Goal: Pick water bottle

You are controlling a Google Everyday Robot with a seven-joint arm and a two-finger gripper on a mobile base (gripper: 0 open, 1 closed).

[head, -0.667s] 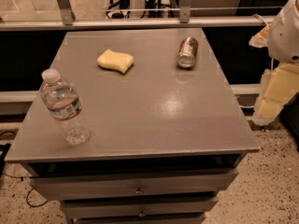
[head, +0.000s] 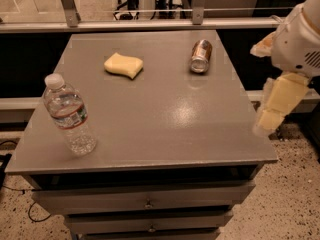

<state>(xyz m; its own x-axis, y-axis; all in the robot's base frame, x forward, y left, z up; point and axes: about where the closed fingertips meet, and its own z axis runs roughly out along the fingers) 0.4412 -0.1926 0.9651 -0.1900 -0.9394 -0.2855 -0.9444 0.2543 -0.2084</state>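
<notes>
Off the right edge of the table the gripper hangs well apart from the untouched water bottle at front left, so basically nothing's done yet, and the gripper is open and empty.

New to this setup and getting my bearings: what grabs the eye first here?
The clear water bottle stands upright near the front-left corner of the grey table. Farther back lie a yellow sponge and a brown can on its side. The gripper hangs beside the table's right edge, far from the bottle.
</notes>
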